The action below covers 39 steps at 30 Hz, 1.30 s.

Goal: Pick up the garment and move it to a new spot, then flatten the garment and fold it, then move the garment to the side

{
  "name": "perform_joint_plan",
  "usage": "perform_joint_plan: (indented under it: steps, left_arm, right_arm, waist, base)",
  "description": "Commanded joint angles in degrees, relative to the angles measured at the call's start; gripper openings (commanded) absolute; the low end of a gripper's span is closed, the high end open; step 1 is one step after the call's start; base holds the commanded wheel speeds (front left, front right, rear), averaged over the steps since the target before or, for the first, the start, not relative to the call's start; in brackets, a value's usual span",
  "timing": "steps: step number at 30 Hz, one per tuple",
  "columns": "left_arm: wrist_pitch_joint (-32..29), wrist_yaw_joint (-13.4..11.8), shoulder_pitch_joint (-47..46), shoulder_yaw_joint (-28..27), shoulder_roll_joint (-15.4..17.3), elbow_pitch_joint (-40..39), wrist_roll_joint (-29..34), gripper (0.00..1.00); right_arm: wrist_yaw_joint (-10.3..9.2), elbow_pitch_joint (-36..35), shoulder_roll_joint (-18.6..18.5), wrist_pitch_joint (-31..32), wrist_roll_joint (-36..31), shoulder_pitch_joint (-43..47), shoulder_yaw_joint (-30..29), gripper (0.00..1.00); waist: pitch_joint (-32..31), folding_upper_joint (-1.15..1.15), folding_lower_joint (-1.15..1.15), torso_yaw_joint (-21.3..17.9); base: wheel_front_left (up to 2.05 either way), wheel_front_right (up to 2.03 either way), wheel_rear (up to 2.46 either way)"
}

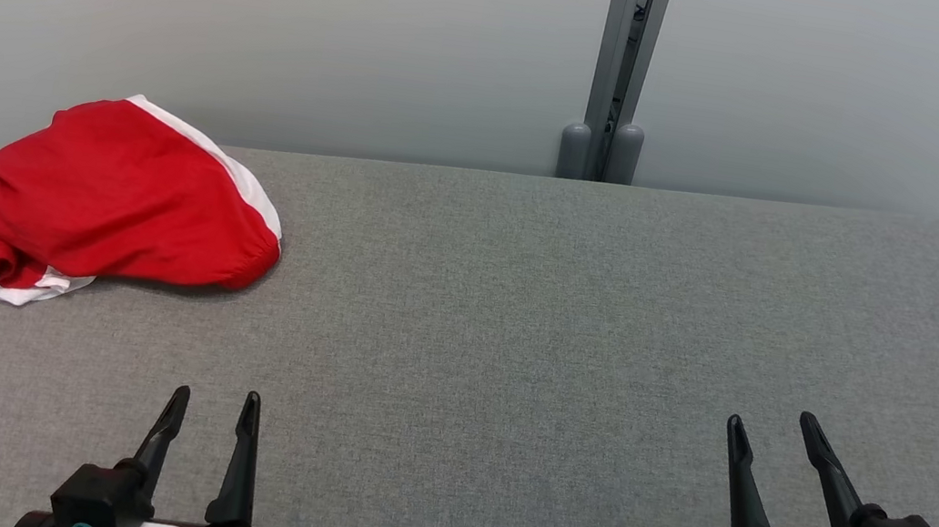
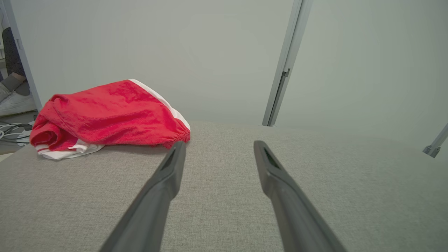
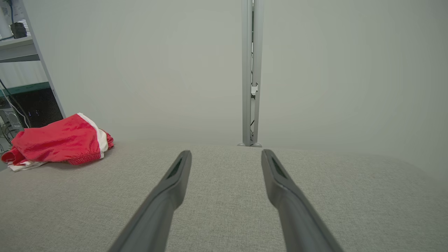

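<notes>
While left gripper (image 1: 218, 394) and right gripper (image 1: 771, 419) were held open, empty, the garment (image 1: 121, 196) could be pushed off the table's (image 1: 518, 307) corner.

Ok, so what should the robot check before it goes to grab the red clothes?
1. The left gripper is open and empty: ok.
2. The right gripper is open and empty: ok.
3. The red and white cloth garment lies on the grey fabric-covered table, at its far left corner: ok.
4. Garment flat: not ok, bunched up.
5. Garment wholly on the table: cannot tell, it sits at the edge.
</notes>
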State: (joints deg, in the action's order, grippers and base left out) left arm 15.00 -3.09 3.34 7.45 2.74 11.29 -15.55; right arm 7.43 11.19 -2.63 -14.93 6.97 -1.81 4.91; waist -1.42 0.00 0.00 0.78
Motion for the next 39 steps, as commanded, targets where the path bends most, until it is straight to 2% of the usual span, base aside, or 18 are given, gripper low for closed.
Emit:
perform_joint_plan:
  steps: [1,11,17,22,30,31,39]
  left_arm:
    - [0.28,0.06,-0.25,-0.17,0.26,0.05,0.33,1.0]
    - [0.28,0.18,-0.42,-0.1,0.26,0.09,0.5,1.0]
    - [0.28,0.37,-0.81,0.2,0.26,-0.33,0.72,1.0]
    - [0.22,0.21,-0.74,0.13,0.26,-0.75,1.02,1.0]
    - [0.22,0.46,-0.62,-0.4,0.27,-0.83,1.88,1.0]
    - [0.22,0.46,-0.62,-0.4,0.27,-0.83,1.88,1.0]
    - [0.22,0.98,-0.49,-1.02,0.25,-0.86,2.47,1.0]
  right_arm:
    - [0.1,0.02,-0.47,-0.42,0.16,-0.4,-0.13,1.0]
    - [0.1,-0.13,-0.47,-0.38,0.15,-0.15,-0.45,1.0]
    - [0.1,-0.69,-0.44,-0.37,-0.2,0.35,-0.85,1.0]
    - [0.1,-1.09,-0.44,-0.37,0.08,0.63,-0.54,1.0]
    - [0.1,-1.5,-0.41,-0.36,0.79,0.91,-0.33,1.0]
    - [0.1,-1.5,-0.41,-0.36,0.79,0.91,-0.33,1.0]
    - [0.1,-1.56,-0.42,-0.37,1.36,0.82,0.11,1.0]
  waist:
    - [-0.02,0.0,0.0,0.01]
    - [-0.09,0.0,0.0,0.46]
    - [-0.01,0.0,0.0,3.04]
    - [-0.04,0.0,0.0,6.97]
    - [0.05,0.0,0.0,16.38]
    - [0.05,0.0,0.0,16.38]
    - [0.08,0.0,0.0,24.42]
  base:
    - [0.0,0.0,0.0]
    - [0.0,0.0,0.0]
    - [0.0,0.0,0.0]
    - [0.0,0.0,0.0]
    - [0.0,0.0,0.0]
    - [0.0,0.0,0.0]
    - [0.0,0.0,0.0]
